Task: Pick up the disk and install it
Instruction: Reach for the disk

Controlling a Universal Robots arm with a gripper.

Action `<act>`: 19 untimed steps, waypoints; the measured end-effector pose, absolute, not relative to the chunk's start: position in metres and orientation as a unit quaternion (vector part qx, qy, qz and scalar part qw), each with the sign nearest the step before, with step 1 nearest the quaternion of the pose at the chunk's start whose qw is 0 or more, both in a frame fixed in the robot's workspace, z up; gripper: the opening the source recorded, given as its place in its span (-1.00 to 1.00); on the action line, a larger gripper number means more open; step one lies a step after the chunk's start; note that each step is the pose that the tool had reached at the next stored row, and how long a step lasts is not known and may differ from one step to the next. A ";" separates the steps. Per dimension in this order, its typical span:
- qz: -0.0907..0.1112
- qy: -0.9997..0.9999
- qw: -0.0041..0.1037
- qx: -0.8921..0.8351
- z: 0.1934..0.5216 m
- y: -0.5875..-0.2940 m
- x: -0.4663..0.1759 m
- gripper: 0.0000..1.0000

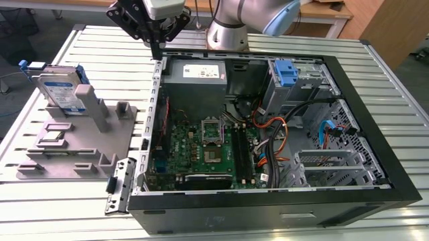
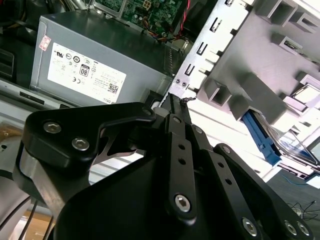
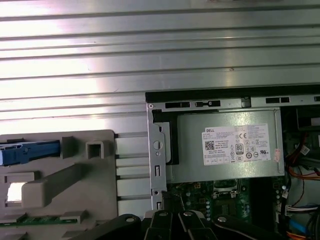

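Jaws closed tip to tip and empty, hovering at the corner rim of the open PC case (image 1: 268,213), power supply (image 1: 194,75) and motherboard (image 1: 201,150) inside it on one side of them; disk (image 1: 59,93) stands on edge in the grey fixture (image 1: 80,145) on the worktop (image 1: 60,211), well off to their other side, untouched.

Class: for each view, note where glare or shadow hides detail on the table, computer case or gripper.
Exterior view: even light, but the computer case is shadowed inside. First wrist view: glare whitens bands of the ribbed table. Second wrist view: the table is washed white behind the dark gripper.
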State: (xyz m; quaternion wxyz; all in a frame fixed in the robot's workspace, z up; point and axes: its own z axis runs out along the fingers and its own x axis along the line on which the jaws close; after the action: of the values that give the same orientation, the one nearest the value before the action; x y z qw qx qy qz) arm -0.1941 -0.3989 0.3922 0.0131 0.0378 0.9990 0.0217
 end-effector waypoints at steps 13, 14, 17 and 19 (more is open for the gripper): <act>0.022 0.999 0.013 0.038 0.392 -0.399 -0.200 -0.80; 0.022 0.999 0.013 0.038 0.392 -0.399 -0.200 -0.80; 0.022 0.999 0.013 0.038 0.392 -0.399 -0.201 -0.80; 0.022 0.999 0.013 0.038 0.392 -0.399 -0.202 -0.80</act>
State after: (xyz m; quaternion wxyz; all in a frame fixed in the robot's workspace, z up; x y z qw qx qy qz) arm -0.2016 -0.3989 0.3921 0.0133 0.0379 0.9990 0.0217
